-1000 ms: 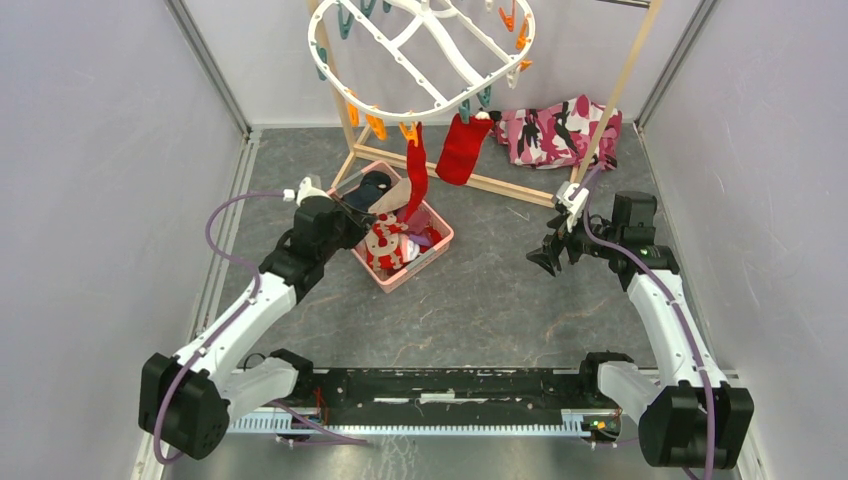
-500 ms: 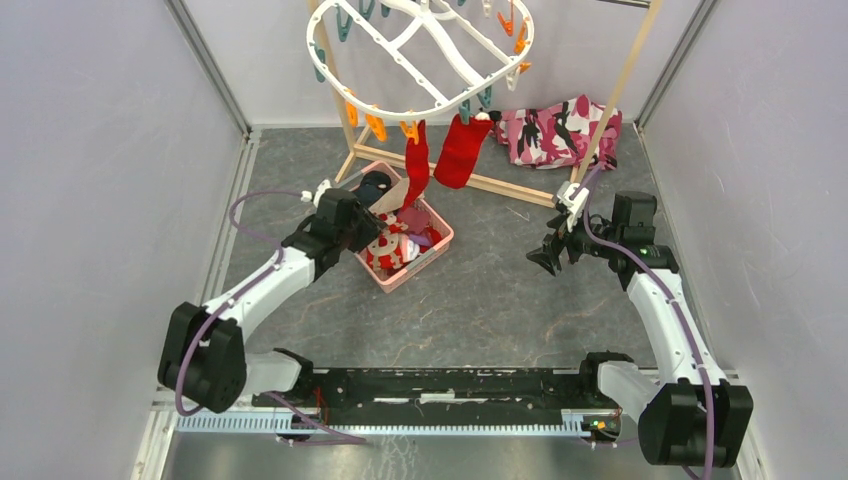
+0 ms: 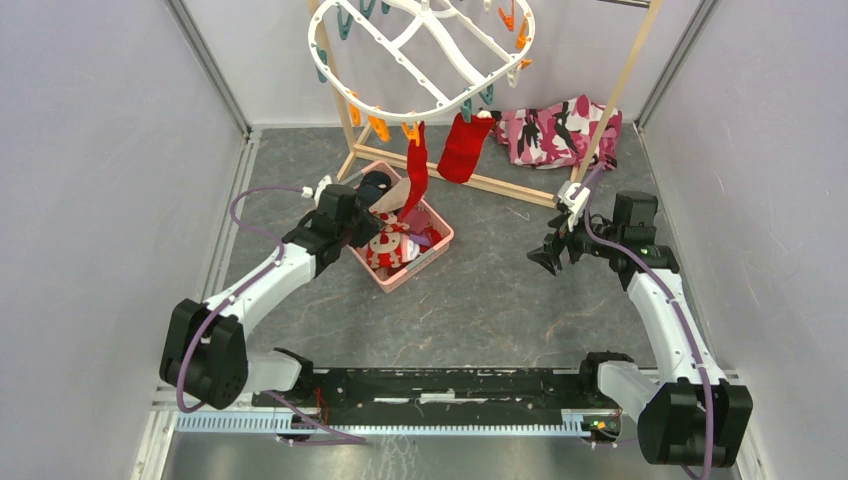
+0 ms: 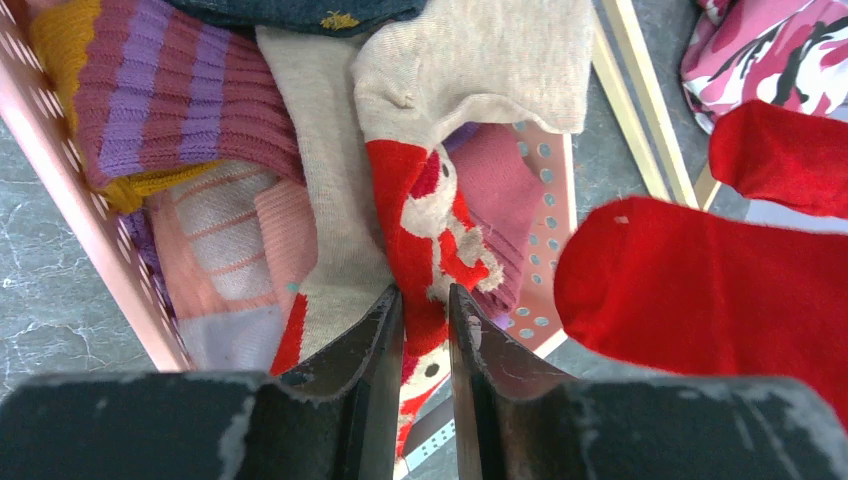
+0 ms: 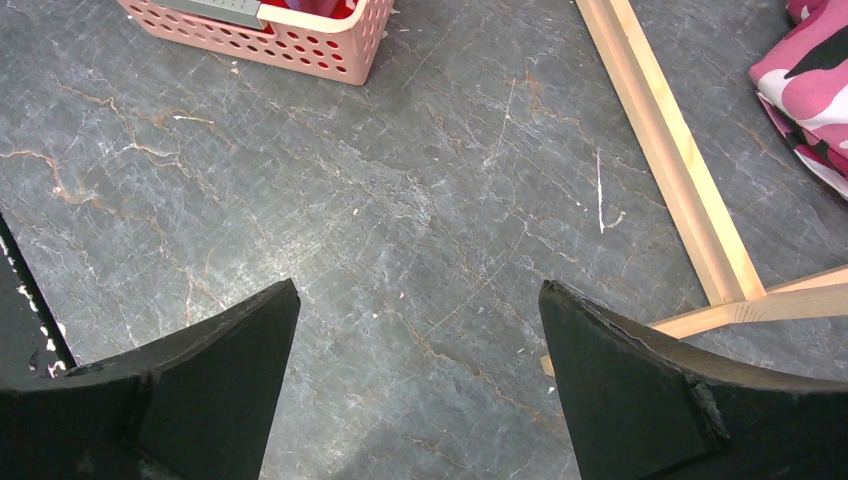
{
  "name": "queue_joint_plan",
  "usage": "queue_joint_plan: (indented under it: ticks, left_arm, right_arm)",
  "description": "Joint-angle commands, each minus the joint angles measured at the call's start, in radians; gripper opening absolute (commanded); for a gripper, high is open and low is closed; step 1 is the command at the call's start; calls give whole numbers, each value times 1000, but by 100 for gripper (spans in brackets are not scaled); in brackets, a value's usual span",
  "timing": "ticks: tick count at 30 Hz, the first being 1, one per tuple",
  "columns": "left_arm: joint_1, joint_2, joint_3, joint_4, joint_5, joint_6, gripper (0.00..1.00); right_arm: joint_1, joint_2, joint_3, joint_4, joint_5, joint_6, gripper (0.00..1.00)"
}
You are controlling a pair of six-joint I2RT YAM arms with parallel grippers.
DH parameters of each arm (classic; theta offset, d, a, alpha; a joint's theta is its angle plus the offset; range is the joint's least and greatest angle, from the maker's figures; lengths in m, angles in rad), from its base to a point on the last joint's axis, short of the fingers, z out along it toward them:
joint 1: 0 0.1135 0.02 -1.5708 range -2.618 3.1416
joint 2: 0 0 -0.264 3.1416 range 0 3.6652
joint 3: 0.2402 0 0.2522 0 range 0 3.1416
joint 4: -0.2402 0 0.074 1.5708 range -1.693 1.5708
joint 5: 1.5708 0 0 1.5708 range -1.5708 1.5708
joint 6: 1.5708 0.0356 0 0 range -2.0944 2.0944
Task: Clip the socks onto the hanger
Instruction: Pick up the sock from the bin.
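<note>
The white oval hanger (image 3: 440, 110) with orange and teal pegs hangs at the back. Two red socks (image 3: 416, 170) (image 3: 463, 147) are clipped to its near rim; both show in the left wrist view (image 4: 700, 290) (image 4: 790, 150). Several more socks lie in a pink basket (image 3: 436, 243). My left gripper (image 3: 372, 232) is down in the basket, its jaws (image 4: 425, 292) closed to a narrow gap on a red sock with white pattern (image 4: 400, 180). My right gripper (image 3: 548, 255) is open and empty over bare floor (image 5: 418, 290).
The wooden pole rack's base bar (image 3: 510, 188) lies behind the basket and shows in the right wrist view (image 5: 665, 150). A pink, black and white patterned cloth (image 3: 560, 130) lies at the back right. Grey walls stand on both sides. The basket's corner (image 5: 300, 45) shows far from the right gripper.
My left arm has reached down into the basket onto the socks. The right arm has not moved. The hanger sways slightly.
</note>
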Motion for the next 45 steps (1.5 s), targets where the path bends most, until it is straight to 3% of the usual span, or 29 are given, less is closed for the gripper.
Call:
queue_joint_plan:
  ticks: [1, 6, 11, 15, 19, 23, 34, 45]
  left_arm:
    - [5, -49, 38, 8, 13, -10, 29]
    - [5, -51, 22, 23, 29, -12, 28]
    - [5, -50, 20, 27, 37, -9, 37]
    - [4, -32, 13, 41, 41, -17, 37]
    - [5, -13, 4, 66, 37, -24, 31]
    - [5, -24, 4, 86, 45, -1, 3]
    - [4, -299, 16, 30, -43, 133, 2]
    - [5, -416, 120, -6, -31, 213, 2]
  right_arm:
    - [-4, 8, -4, 31, -29, 13, 98]
    - [-4, 3, -6, 30, -32, 17, 98]
    - [-4, -4, -14, 34, -34, 20, 98]
    - [-5, -4, -10, 35, -35, 22, 98]
    - [-5, -7, -10, 35, -37, 23, 98]
    - [-5, -14, -13, 33, -37, 22, 98]
    - [-6, -10, -8, 30, -46, 15, 98]
    - [-7, -15, -6, 18, -70, 4, 98]
